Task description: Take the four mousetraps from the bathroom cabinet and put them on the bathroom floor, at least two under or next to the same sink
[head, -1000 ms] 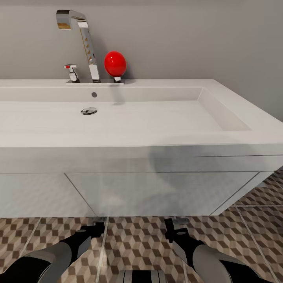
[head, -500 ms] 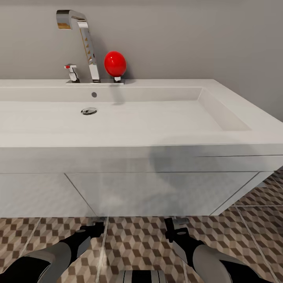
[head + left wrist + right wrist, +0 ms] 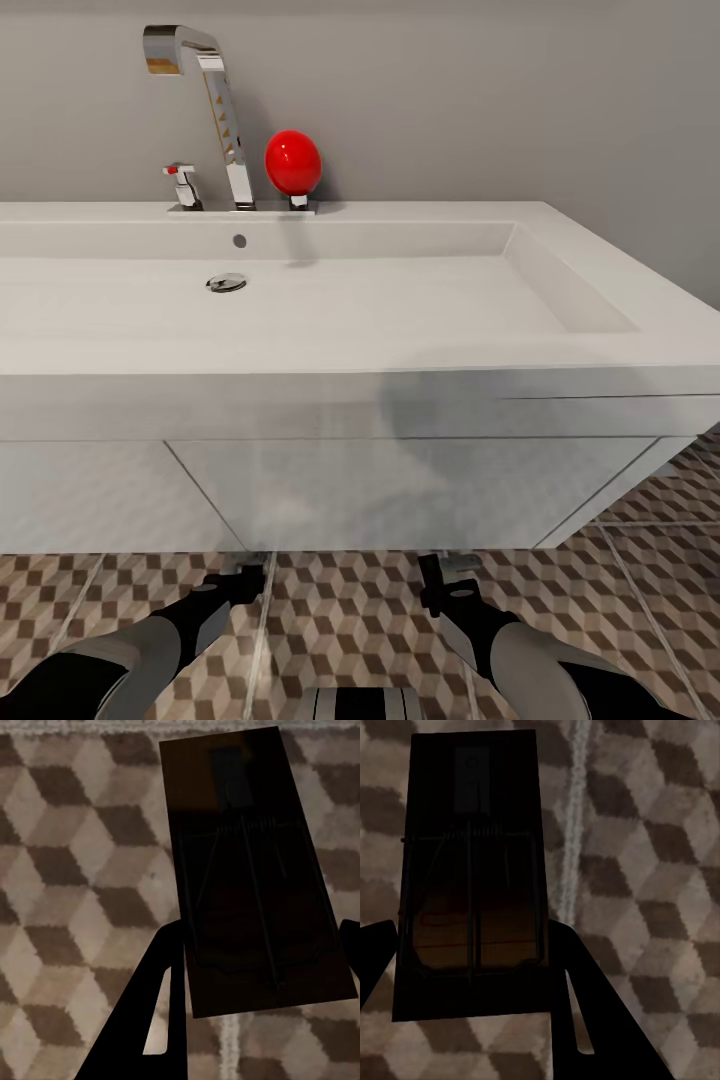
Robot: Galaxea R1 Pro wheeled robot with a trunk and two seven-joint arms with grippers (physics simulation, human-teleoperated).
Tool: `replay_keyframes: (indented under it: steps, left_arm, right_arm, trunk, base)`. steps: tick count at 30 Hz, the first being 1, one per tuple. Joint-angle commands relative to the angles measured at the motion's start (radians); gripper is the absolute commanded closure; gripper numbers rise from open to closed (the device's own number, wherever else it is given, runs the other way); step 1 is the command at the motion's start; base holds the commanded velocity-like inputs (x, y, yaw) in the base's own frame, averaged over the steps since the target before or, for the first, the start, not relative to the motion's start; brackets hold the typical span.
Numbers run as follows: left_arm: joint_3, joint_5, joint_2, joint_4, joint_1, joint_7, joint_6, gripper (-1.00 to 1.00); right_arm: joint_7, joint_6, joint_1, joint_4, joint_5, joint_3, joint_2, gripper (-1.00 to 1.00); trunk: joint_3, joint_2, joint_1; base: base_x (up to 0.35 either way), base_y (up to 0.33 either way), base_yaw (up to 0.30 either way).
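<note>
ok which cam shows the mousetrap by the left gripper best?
Left wrist view: the mousetrap sits between the left gripper fingers, wires visible, over the bathroom floor. Head view shows both grippers low before the vanity.

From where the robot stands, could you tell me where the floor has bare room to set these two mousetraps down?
Bare bathroom floor lies between the two arms, bordered ahead by the white vanity under the bathroom sink. More tiles open past the vanity's right corner. The left gripper and right gripper each hold a mousetrap over plain tiles. It is tightest against the vanity front.
</note>
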Motion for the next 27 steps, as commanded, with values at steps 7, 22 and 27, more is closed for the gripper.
replay_keyframes:
  steps: [7, 22, 27]
  left_arm:
    - [-0.009, 0.008, 0.000, 0.001, -0.001, 0.003, -0.003, 1.00]
    - [-0.009, 0.008, 0.001, 0.000, 0.000, 0.003, 0.069, 1.00]
    - [-0.009, 0.007, 0.002, 0.000, 0.000, 0.002, 0.077, 1.00]
  right_arm:
    - [-0.005, 0.003, 0.000, -0.001, 0.008, -0.007, 0.000, 1.00]
    - [-0.005, 0.004, 0.000, -0.001, 0.007, -0.007, 0.000, 1.00]
    - [-0.005, 0.010, -0.001, -0.001, 0.007, -0.008, -0.001, 1.00]
  trunk:
    - [-0.001, 0.000, 0.000]
    - [-0.001, 0.000, 0.000]
    - [-0.001, 0.000, 0.000]
  base:
    - [0.000, 0.000, 0.000]
    - [0.000, 0.000, 0.000]
    - [0.000, 0.000, 0.000]
